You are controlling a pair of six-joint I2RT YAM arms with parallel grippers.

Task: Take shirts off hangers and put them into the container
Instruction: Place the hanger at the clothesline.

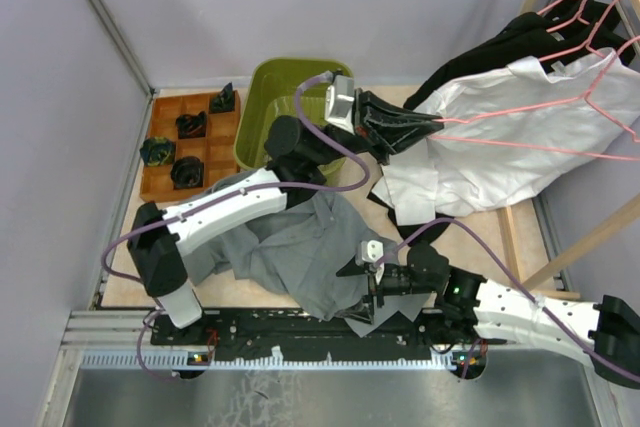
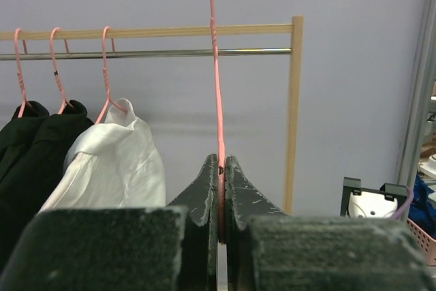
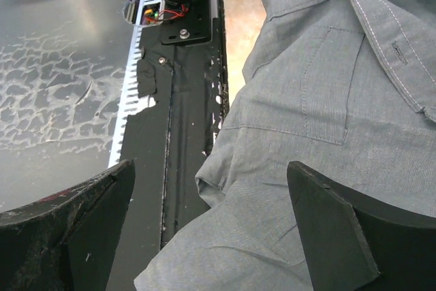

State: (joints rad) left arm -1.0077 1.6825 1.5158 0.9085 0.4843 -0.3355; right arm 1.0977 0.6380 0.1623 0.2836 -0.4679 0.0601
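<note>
My left gripper (image 1: 405, 127) (image 2: 221, 163) is shut on the wire of a bare pink hanger (image 1: 530, 144) (image 2: 218, 86), held up in front of the rack. A white shirt (image 1: 500, 147) (image 2: 119, 161) and black shirts (image 1: 520, 42) (image 2: 30, 148) hang on other pink hangers (image 2: 105, 66). A grey shirt (image 1: 300, 247) (image 3: 327, 100) lies crumpled on the table near the arm bases. My right gripper (image 1: 358, 282) (image 3: 210, 168) hovers open just over its near edge, with nothing between the fingers. The olive-green container (image 1: 262, 112) stands at the back, partly hidden by my left arm.
A brown wooden compartment tray (image 1: 165, 112) with small dark objects sits left of the tub. Light wooden rack poles (image 1: 580, 247) (image 2: 294, 100) stand on the right. The black base rail (image 1: 300, 325) (image 3: 180, 100) runs along the near edge under the grey shirt's hem.
</note>
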